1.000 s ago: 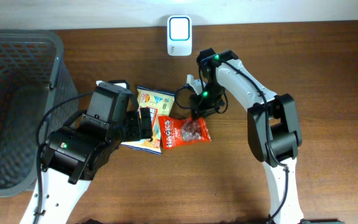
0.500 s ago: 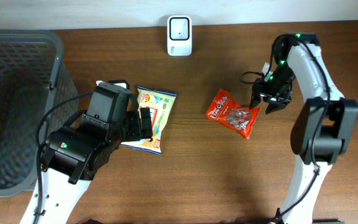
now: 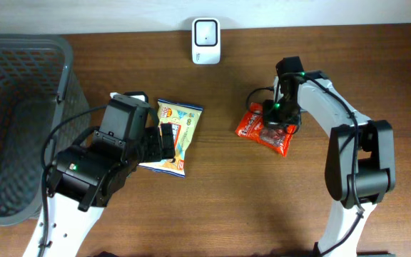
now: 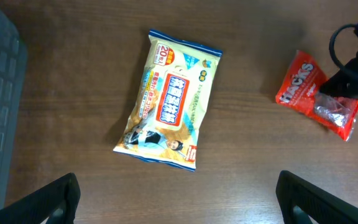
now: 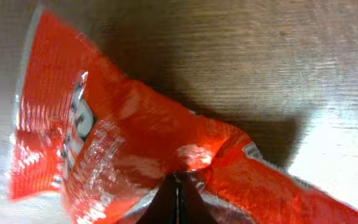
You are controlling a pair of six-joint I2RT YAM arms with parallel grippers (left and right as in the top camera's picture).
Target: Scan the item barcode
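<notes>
A red candy bag [image 3: 261, 131] lies flat on the wooden table, right of centre. My right gripper [image 3: 277, 120] is down on it. In the right wrist view its fingertips [image 5: 178, 182] are pressed together, and the red film [image 5: 123, 124] puckers around them. A yellow snack packet [image 3: 180, 127] lies left of centre, and in the left wrist view this packet [image 4: 169, 115] is flat and face up. My left gripper [image 4: 179, 200] hovers open high above the table, with nothing between its fingers [image 4: 58, 198]. The white barcode scanner [image 3: 205, 32] stands at the table's back edge.
A large dark mesh basket [image 3: 20, 121] takes up the left side of the table. The red bag [image 4: 312, 90] and the right arm's cable also show at the right of the left wrist view. Bare wood lies between the two packets.
The red bag went from beside the yellow packet to right of centre. My right gripper let it go, swung out to the right, then came back onto it and shut. The left arm stayed still.
</notes>
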